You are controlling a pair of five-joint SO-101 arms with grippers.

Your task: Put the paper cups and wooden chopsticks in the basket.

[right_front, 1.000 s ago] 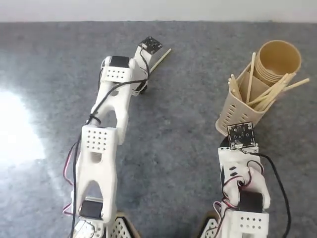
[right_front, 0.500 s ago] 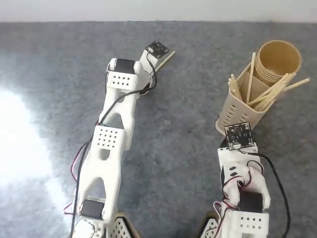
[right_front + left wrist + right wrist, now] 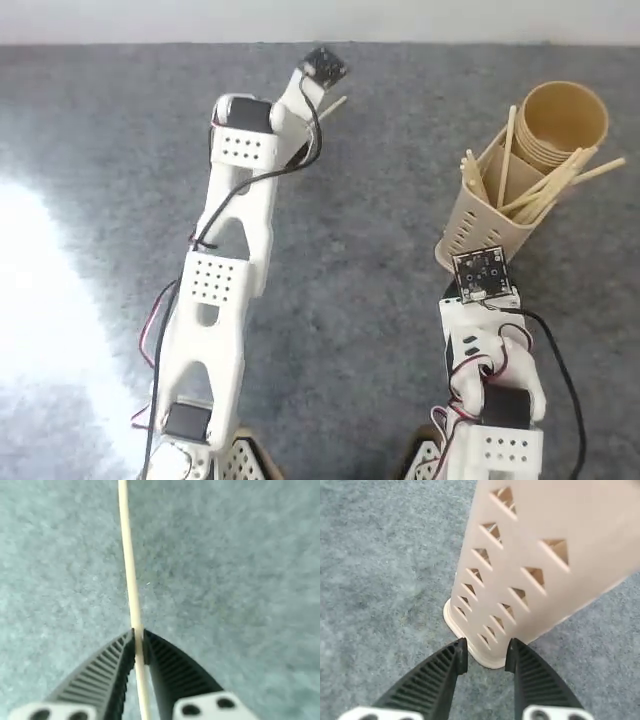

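One wooden chopstick [image 3: 127, 555] runs straight out between my left gripper's [image 3: 138, 635] black ridged fingers, which are shut on it. In the high view this gripper [image 3: 312, 100] is far out at the back middle of the table, with the chopstick's tip [image 3: 335, 102] poking out beside it. The beige perforated basket [image 3: 480, 225] stands at the right, holding stacked paper cups [image 3: 565, 120] and several chopsticks [image 3: 540, 190]. My right gripper [image 3: 487, 652] is open, its tips on either side of the basket's lower corner [image 3: 485, 655].
The table is covered by a grey carpet-like surface [image 3: 380, 250]. A bright glare patch [image 3: 40, 290] lies at the left. A pale wall edge [image 3: 450, 20] runs along the back, close to the left gripper.
The left arm has stretched farther back and slightly right, carrying the chopstick with it. The right arm and basket have stayed put.
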